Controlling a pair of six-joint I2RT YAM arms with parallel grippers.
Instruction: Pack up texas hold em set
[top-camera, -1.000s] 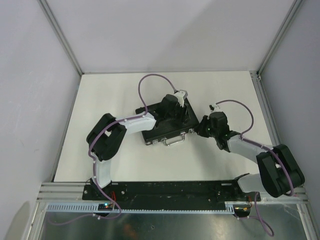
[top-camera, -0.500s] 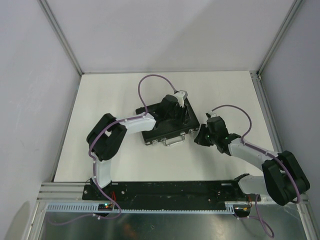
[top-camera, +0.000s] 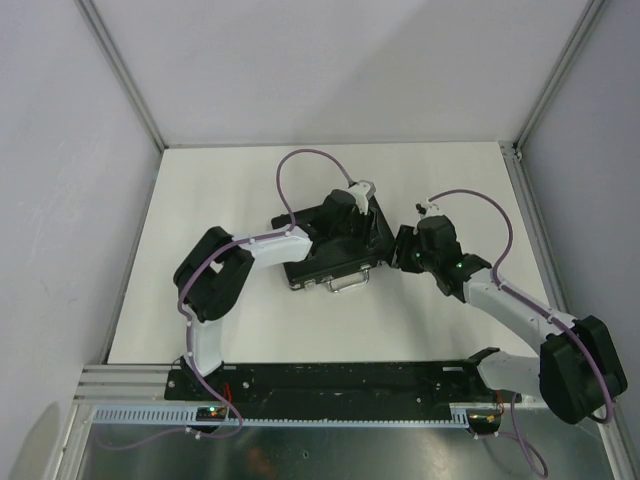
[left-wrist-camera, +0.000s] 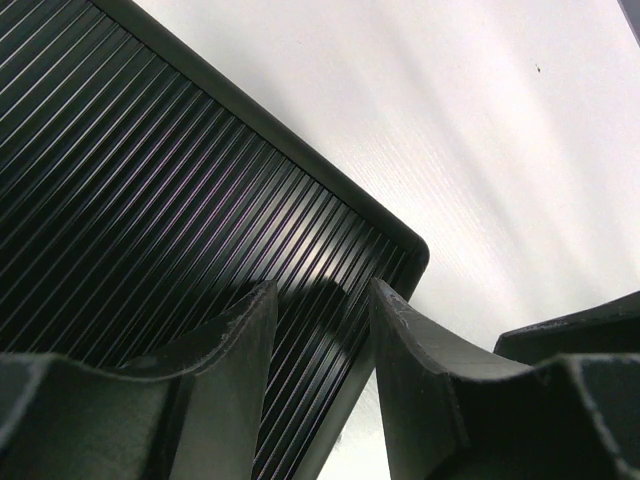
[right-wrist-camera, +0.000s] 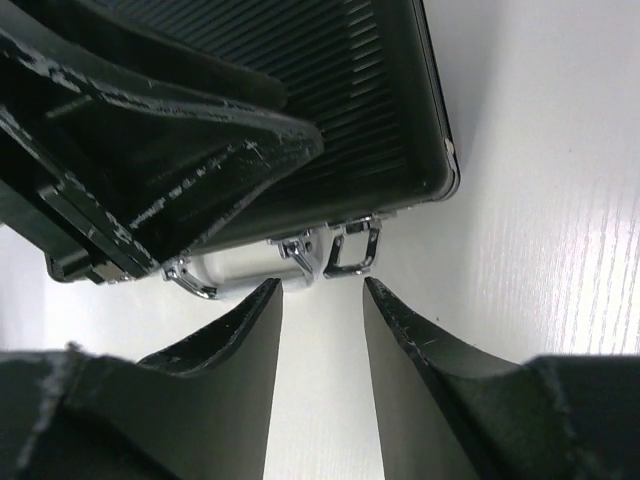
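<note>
The small black briefcase (top-camera: 325, 264) lies closed in the middle of the white table, with its silver handle (top-camera: 347, 283) on the near side. Chips, dice and cards are hidden inside. My left gripper (top-camera: 362, 200) rests on the ribbed lid (left-wrist-camera: 150, 180) near its far right corner, with its jaws slightly apart (left-wrist-camera: 322, 295) and nothing between them. My right gripper (top-camera: 402, 248) is open and empty just off the case's right end. In the right wrist view it (right-wrist-camera: 322, 285) points at a silver latch (right-wrist-camera: 350, 248) and the handle (right-wrist-camera: 240, 272).
The left arm's wrist (right-wrist-camera: 150, 140) lies over the lid and blocks most of it in the right wrist view. White table (top-camera: 230, 200) surrounds the case. Grey walls and metal rails (top-camera: 530, 220) border the table.
My right gripper rose a little beside the case's right end. The left gripper has stayed on the lid.
</note>
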